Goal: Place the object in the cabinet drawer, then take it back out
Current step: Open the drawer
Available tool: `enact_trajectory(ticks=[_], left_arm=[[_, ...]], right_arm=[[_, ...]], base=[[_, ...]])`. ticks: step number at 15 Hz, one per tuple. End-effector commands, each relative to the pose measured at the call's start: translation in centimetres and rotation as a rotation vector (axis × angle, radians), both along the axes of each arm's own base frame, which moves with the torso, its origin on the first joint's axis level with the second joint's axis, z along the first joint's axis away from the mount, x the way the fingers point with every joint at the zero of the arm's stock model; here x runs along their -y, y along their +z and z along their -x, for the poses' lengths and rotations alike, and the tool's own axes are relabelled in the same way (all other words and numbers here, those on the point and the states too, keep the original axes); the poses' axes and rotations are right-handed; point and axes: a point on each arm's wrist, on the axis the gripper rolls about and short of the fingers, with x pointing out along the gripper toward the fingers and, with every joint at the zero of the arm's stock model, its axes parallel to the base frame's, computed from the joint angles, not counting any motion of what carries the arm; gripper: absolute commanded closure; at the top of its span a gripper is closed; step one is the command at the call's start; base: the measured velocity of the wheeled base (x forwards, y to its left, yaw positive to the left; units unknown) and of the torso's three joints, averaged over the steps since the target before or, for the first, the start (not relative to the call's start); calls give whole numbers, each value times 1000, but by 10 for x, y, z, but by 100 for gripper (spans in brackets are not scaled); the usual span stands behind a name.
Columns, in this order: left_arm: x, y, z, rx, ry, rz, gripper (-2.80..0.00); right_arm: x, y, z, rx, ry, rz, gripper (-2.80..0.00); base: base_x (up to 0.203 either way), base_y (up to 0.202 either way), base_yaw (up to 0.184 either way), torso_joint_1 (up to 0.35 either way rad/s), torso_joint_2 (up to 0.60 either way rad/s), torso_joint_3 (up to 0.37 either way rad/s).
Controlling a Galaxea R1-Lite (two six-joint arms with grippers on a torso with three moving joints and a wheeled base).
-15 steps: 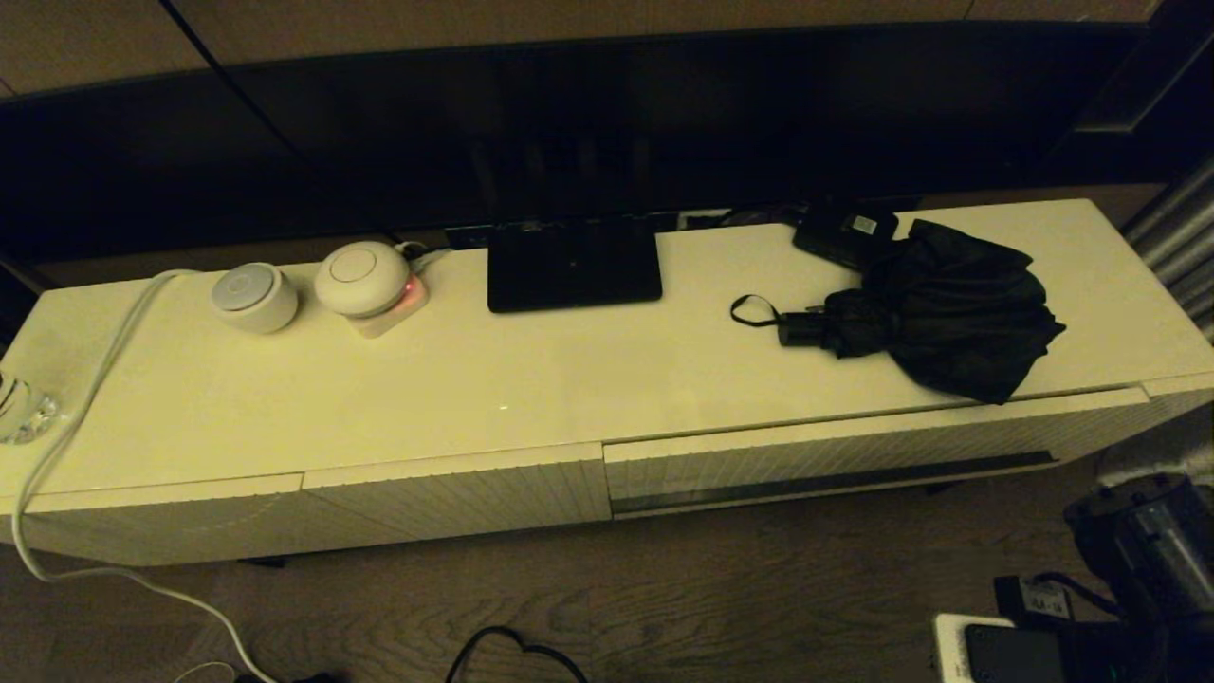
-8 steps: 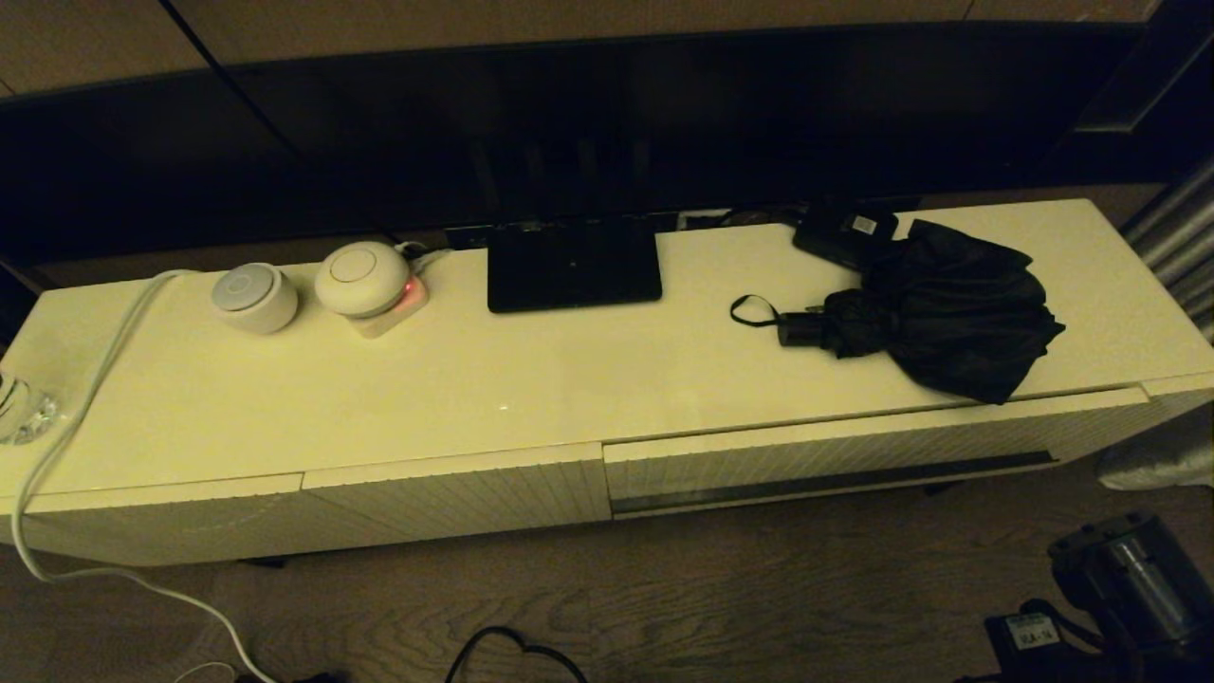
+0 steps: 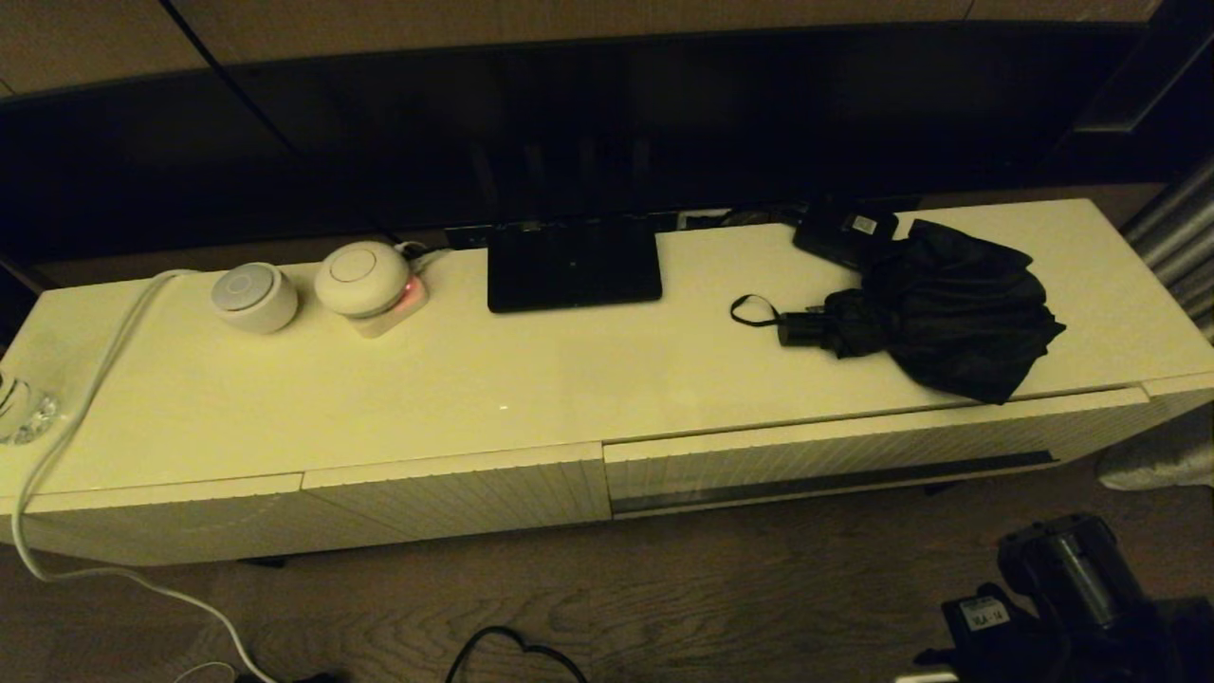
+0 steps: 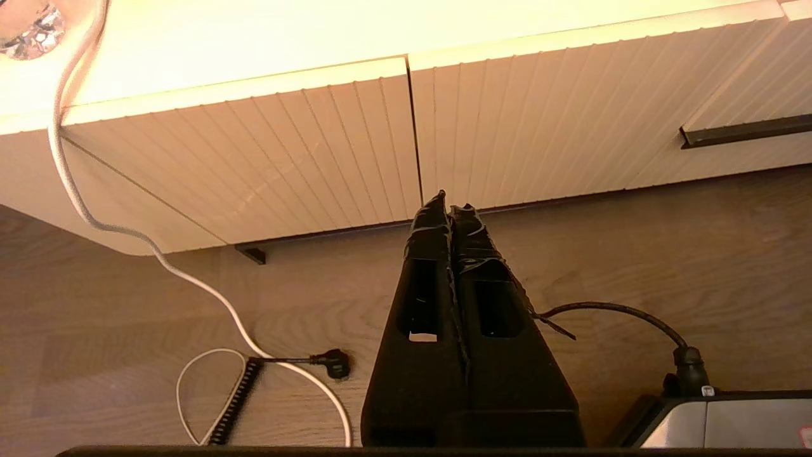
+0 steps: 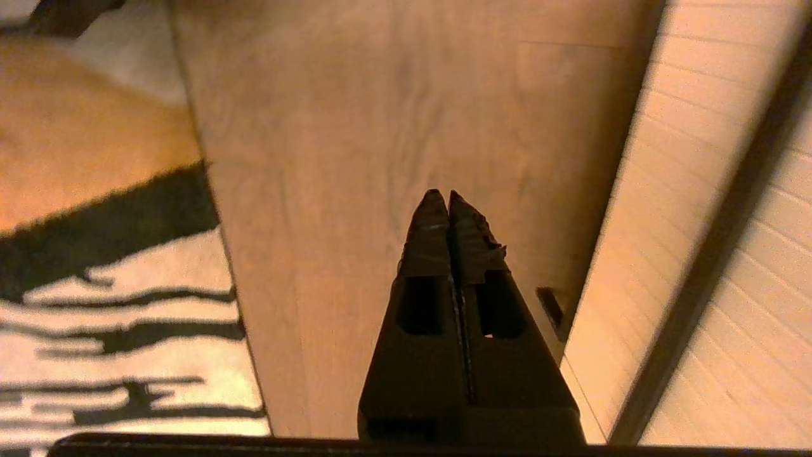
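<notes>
Right gripper now further left, low; umbrella atop cabinet.

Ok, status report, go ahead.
Both grippers shut and empty: left gripper parked low, right gripper over the floor beside the drawer. Umbrella on the cabinet top. Drawer closed. Nothing in the way.

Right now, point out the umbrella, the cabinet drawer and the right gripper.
umbrella (image 3: 948, 313), head view, on its folded canopy.
cabinet drawer (image 3: 854, 455), head view, on its ribbed front.
right gripper (image 5: 449, 198), right wrist view, at its closed fingertips.
</notes>
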Motion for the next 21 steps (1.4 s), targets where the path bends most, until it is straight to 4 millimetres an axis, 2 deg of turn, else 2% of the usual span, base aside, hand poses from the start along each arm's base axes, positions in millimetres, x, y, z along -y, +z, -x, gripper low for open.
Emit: enact_trajectory(ticks=[1,6,11,15,21], left_arm=[[0,-1,0,-3,0,1,0],[0,-1,0,-3,0,0,0],[0,-1,0,-3,0,1,0],[0,-1,0,-3,0,1,0],[0,-1,0,-3,0,-1,0]], right_arm=[[1,-14,1,-61,19,37,0],[6,-17,-13,81,79,73,0],[3,-11,-11,197,129,62,0],[0,-15,-15,217,137,61,0],[1,-12,-24,269,117,47,0]], base=[[0,0,0,0,0,0],[0,0,0,0,0,0],[0,0,0,0,0,0],[0,0,0,0,0,0],[0,0,0,0,0,0]])
